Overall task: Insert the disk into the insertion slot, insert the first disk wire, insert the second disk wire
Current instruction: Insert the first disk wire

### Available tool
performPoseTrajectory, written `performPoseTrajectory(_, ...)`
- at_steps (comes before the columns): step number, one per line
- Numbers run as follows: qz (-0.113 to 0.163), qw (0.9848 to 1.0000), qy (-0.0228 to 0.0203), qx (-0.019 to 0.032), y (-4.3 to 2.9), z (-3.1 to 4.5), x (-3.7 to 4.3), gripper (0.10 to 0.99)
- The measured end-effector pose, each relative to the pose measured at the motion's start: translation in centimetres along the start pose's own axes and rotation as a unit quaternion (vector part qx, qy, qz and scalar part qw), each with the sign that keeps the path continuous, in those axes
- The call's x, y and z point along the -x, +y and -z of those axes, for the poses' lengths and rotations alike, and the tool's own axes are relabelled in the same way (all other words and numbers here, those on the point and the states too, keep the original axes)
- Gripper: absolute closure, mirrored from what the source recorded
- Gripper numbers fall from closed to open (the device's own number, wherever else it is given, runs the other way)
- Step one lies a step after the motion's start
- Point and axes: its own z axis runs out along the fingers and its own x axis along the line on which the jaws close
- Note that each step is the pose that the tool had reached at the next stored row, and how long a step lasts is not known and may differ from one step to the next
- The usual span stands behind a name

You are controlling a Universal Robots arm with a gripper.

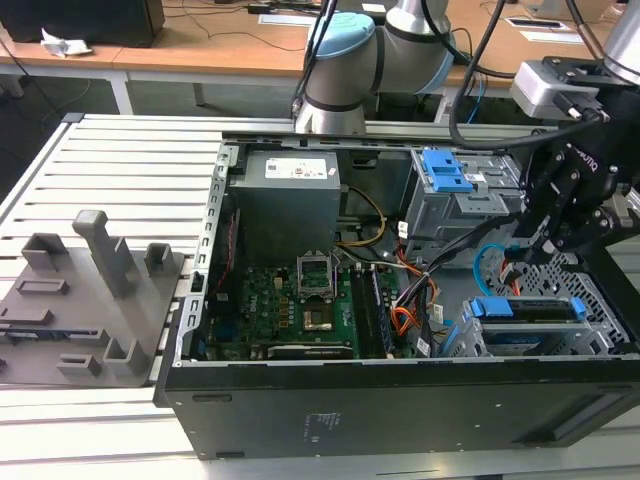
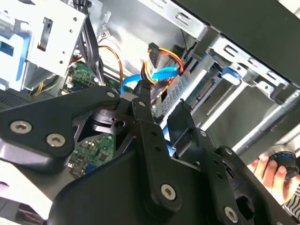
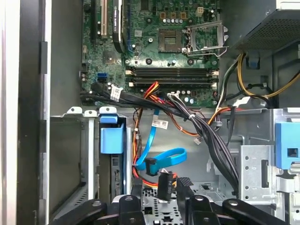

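Down in the case's low corner the disk (image 1: 530,308) sits in the insertion slot (image 1: 600,325), the second disk wire (image 3: 161,157) looping loose beside it. The tool (image 2: 161,101) hovers part open; I reckon it could snag the orange wires (image 3: 150,181).

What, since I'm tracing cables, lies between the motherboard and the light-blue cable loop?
A black cable bundle crosses there, in the first wrist view.

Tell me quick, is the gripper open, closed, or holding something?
Gripper: part open; it hangs close to the blue wire.
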Motion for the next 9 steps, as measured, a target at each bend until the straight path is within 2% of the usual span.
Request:
performPoseTrajectory(6,0.0,1.0,0.0023,0.0,-0.08,-1.33,0.16,0.667)
performPoseTrajectory(9,0.0,1.0,0.0024,0.0,-0.08,-1.35,0.16,0.667)
